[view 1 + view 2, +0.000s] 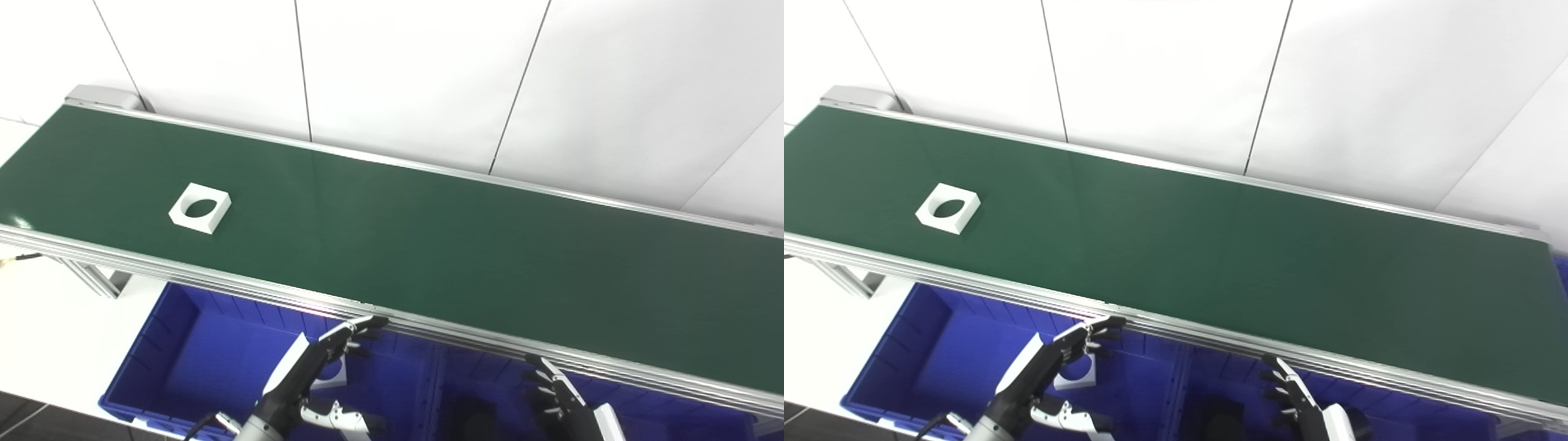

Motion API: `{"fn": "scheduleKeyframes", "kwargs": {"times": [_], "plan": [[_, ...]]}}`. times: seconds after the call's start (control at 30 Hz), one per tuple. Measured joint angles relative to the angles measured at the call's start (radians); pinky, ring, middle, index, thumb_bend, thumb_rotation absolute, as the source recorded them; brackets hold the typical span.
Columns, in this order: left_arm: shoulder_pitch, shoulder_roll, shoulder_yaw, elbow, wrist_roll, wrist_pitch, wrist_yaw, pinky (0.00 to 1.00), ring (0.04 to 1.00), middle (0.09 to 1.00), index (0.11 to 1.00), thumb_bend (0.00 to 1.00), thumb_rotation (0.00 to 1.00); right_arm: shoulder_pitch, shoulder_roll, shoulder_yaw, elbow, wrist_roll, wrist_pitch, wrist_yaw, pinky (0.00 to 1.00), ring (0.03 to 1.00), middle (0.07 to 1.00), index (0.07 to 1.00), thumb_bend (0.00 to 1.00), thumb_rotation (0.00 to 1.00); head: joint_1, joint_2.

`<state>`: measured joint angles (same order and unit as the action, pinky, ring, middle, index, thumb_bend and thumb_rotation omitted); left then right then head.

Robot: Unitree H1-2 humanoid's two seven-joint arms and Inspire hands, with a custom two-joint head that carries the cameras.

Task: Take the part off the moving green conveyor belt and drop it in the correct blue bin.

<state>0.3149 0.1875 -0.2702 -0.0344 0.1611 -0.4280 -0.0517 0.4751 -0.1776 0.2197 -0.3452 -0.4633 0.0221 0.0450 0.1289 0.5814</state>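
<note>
Nearest the cameras, the left black-and-white robot hand (318,361) hovers over the left blue plastic bin (153,343), fingers spread and extended toward the aluminium rail, holding nothing. A white square part with a round hole (1077,373) shows just behind this hand inside the bin; whether it lies flat on the bin floor cannot be told, as the hand partly hides it. The right black-and-white robot hand (560,398) is raised below the rail over the darker neighbouring blue bin (471,386), fingers apart and empty. Beyond both hands runs the ribbed aluminium side rail (429,327), then the dark green conveyor belt (429,233). The task's item, a white flat square block with a large round through-hole (199,208), lies flat on the belt toward its far-left end, well apart from either hand and nearer to the left one. Judgement: the block appears rigid, light and smooth-faced, probably moulded or printed plastic, not fragile but liable to slide on the belt if pushed sideways. A pinch across two opposite outer edges looks soundest; a finger hooked through the hole with the thumb on an outer wall is an alternative. Behind the belt stands a white panelled wall (398,67).
</note>
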Motion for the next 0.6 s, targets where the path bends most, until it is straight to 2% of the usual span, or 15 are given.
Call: {"fn": "scheduleKeyframes", "kwargs": {"times": [0.1, 0.3, 0.4, 0.47, 0.6], "plan": [[-0.045, 0.033, 0.014, -0.025, 0.003, -0.001, -0.003, 0.71, 0.827, 0.866, 0.839, 1.00, 0.41, -0.005, 0.009, 0.001, 0.003, -0.002, -0.008, -0.016, 0.53, 0.721, 0.798, 0.869, 0.86, 0.15, -0.002, -0.014], [-0.129, 0.088, 0.090, -0.071, 0.039, -0.001, -0.015, 0.68, 0.822, 0.870, 0.847, 1.00, 0.42, -0.010, 0.017, 0.004, 0.029, -0.007, -0.016, -0.019, 0.52, 0.725, 0.796, 0.867, 0.86, 0.17, 0.000, -0.028], [-0.147, 0.109, 0.101, -0.087, 0.038, 0.009, -0.046, 0.73, 0.859, 0.905, 0.882, 0.97, 0.40, -0.016, 0.018, 0.005, 0.029, -0.013, -0.016, -0.019, 0.52, 0.726, 0.786, 0.869, 0.86, 0.15, 0.000, -0.028], [-0.159, 0.133, 0.109, -0.100, 0.040, 0.018, -0.078, 0.78, 0.880, 0.924, 0.910, 0.94, 0.41, -0.020, 0.018, 0.006, 0.030, -0.020, -0.016, -0.019, 0.57, 0.729, 0.780, 0.864, 0.87, 0.13, 0.000, -0.032], [-0.201, 0.195, 0.145, -0.111, 0.048, 0.028, -0.114, 0.86, 0.911, 0.927, 0.911, 0.91, 0.42, -0.030, 0.017, 0.006, 0.032, -0.023, -0.016, -0.019, 0.61, 0.736, 0.775, 0.859, 0.87, 0.13, -0.003, -0.035]]}}
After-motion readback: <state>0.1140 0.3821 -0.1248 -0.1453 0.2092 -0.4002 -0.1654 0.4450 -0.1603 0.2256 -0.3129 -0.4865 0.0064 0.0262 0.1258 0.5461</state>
